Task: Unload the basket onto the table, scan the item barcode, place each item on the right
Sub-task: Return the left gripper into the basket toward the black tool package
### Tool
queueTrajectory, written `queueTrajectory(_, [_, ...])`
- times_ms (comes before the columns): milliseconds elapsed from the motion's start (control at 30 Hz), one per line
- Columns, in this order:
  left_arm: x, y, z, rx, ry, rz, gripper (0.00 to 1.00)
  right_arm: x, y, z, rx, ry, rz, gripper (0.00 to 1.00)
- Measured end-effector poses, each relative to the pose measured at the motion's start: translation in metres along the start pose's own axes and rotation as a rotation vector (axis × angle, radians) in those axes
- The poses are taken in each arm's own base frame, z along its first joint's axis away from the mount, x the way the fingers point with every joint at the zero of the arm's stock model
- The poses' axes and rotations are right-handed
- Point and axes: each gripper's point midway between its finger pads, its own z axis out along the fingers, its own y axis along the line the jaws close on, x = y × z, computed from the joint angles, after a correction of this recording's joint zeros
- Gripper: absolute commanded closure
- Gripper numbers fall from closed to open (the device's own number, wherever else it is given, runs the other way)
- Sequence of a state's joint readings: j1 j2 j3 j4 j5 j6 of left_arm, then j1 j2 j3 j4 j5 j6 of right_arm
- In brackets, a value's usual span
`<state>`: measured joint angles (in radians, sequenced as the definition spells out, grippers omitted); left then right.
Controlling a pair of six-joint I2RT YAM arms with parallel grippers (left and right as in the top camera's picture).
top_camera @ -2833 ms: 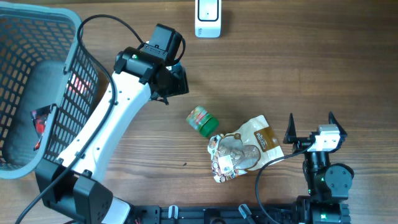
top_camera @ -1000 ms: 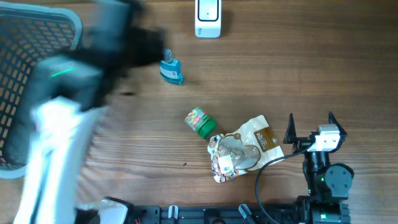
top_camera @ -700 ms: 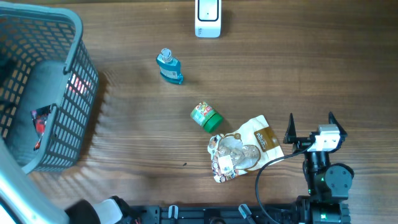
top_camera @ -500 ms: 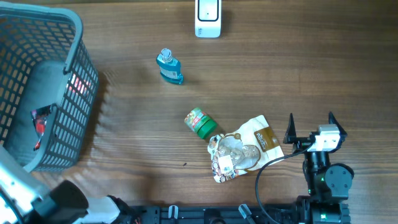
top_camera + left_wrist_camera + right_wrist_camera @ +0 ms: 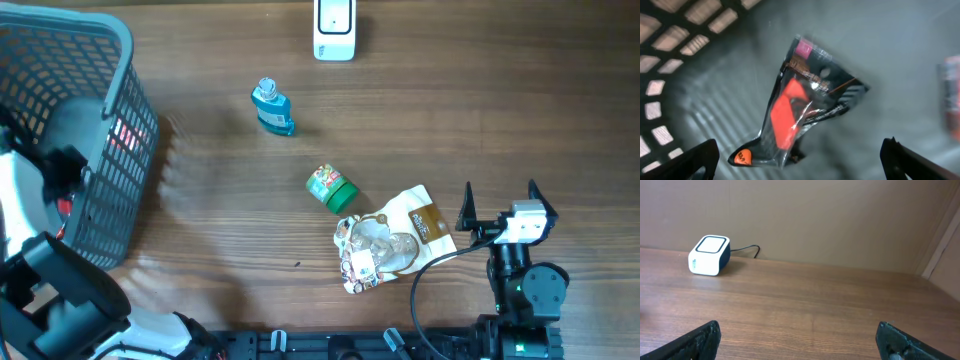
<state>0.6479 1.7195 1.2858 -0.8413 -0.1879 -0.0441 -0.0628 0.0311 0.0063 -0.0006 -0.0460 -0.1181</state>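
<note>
Packet [image 5: 802,102], black with an orange patch and a pink strip at one end, lies flat on the grey floor of the basket [image 5: 128,62], at the far left of the table [image 5: 470,110]. The left gripper [image 5: 799,150] hangs straight over it with its jaws spread wide, one finger showing at each lower corner of the wrist view, and nothing is held between them. The packet's lower end lies below the two fingers, which are still well above it. A blurred red thing [image 5: 952,95] lies further off on the basket floor.

The scanner [image 5: 334,28], a small white box, stands at the far edge of the table, well apart from the basket. Out on the wood lie a blue bottle [image 5: 272,108] on its side, a green-lidded jar [image 5: 331,188] tipped over near the middle, and a crumpled pouch [image 5: 392,240] just beside the jar.

The right gripper [image 5: 500,198] is at the near right corner, beside the pouch, its jaws wide apart and holding nothing, pointed across the bare wood toward the scanner.
</note>
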Motion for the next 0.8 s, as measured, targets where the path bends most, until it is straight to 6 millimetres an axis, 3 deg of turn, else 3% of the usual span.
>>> queueTrajectory(200, [0.008, 0.011, 0.016, -0.074, -0.008, 0.029, 0.00, 0.000, 0.000, 0.000, 0.000, 0.000, 0.000, 0.00])
queueTrajectory(300, [0.001, 0.014, 0.017, -0.097, -0.040, 0.037, 0.01, 0.000, 0.000, 0.000, 0.000, 0.000, 0.000, 0.00])
queueTrajectory(400, [-0.002, 0.013, 0.026, -0.105, -0.039, 0.043, 0.14, 0.000, 0.000, 0.000, 0.000, 0.000, 0.000, 0.00])
queueTrajectory(533, [0.008, 0.012, 0.046, -0.116, 0.019, 0.078, 0.23, 0.000, 0.000, 0.000, 0.000, 0.000, 0.000, 0.00])
queueTrajectory(600, [0.013, 0.011, 0.055, -0.118, 0.047, 0.101, 0.35, 0.000, 0.000, 0.000, 0.000, 0.000, 0.000, 0.00])
queueTrajectory(800, [0.015, 0.010, 0.058, -0.118, 0.058, 0.127, 0.54, 0.000, 0.000, 0.000, 0.000, 0.000, 0.000, 0.00])
